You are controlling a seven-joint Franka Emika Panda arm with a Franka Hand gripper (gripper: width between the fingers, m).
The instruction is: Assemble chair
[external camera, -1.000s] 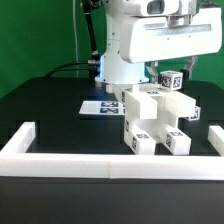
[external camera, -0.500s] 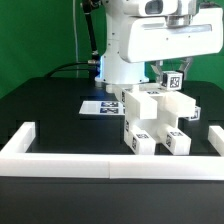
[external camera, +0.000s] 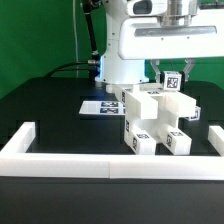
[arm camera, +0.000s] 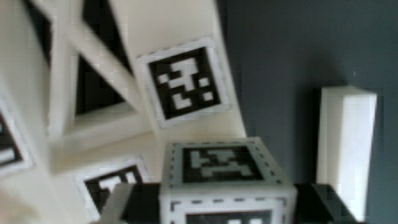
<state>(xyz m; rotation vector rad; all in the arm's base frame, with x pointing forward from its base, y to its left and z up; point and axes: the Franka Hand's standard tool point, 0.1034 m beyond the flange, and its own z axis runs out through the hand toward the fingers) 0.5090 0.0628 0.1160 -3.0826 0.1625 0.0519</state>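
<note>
Chair, part-built: body with X-panel stands joined just below and beside the gripper, which is clamped narrow on a tagged block; block judged not yet seated.

The chair stands behind the border wall, the marker board just behind it.

Matte white plastic chair — glossy white robot body — dull black table
</note>
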